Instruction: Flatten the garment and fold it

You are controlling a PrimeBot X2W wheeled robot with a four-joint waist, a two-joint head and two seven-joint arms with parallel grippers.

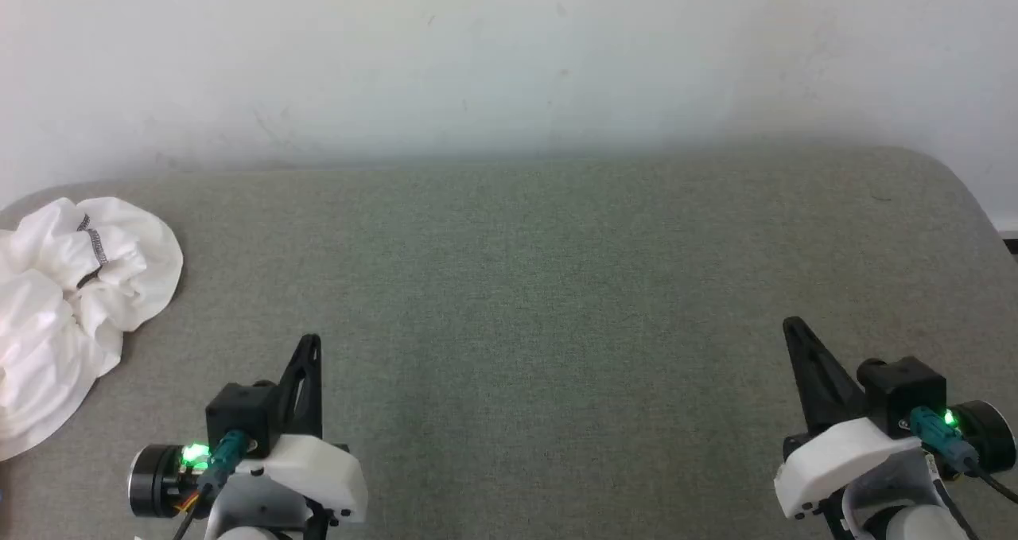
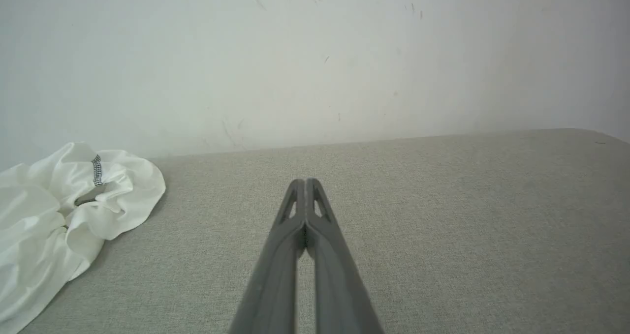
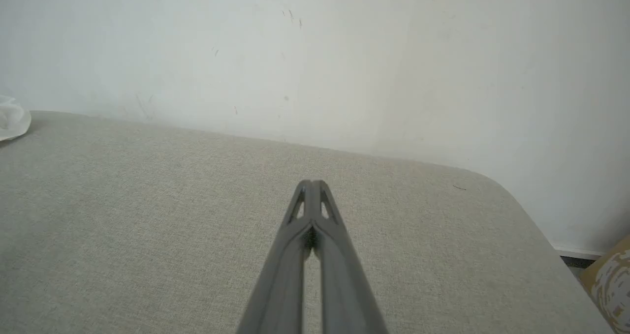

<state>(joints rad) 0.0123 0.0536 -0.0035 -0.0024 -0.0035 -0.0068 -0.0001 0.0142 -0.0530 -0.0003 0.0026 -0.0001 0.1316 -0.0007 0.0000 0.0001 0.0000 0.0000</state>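
The garment point(image 1: 71, 301) lies crumpled in a white heap at the far left of the grey-green padded surface, a strip of dark zigzag stitching showing near its top. In the left wrist view the garment point(image 2: 54, 221) sits at the left edge, well apart from the fingers. A small white corner of the garment point(image 3: 12, 120) peeks in at the left of the right wrist view. My left gripper point(image 1: 312, 341) is shut and empty at the lower left, right of the heap. At the lower right my right gripper point(image 1: 791, 325) is shut, holding nothing.
The padded surface point(image 1: 541, 285) runs back to a pale wall point(image 1: 509, 55). Its right corner is rounded point(image 3: 512, 191), with floor and a patterned yellowish object point(image 3: 610, 280) beyond it.
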